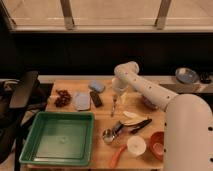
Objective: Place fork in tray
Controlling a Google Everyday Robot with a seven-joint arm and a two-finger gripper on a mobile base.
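1 camera view: my gripper [118, 93] hangs just above the fork [114, 106], jaws wide and nothing held. That fork lies on the wooden table [102, 117], near the black bar [96, 99], well apart from the green tray [60, 137]. Reach step, I judge. Next I need to drop straight down, pinch the slim handle, then carry it across to the tray.

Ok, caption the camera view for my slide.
The arm's open claw hangs over the silver fork on the wooden table, with the green tray nearer the camera.
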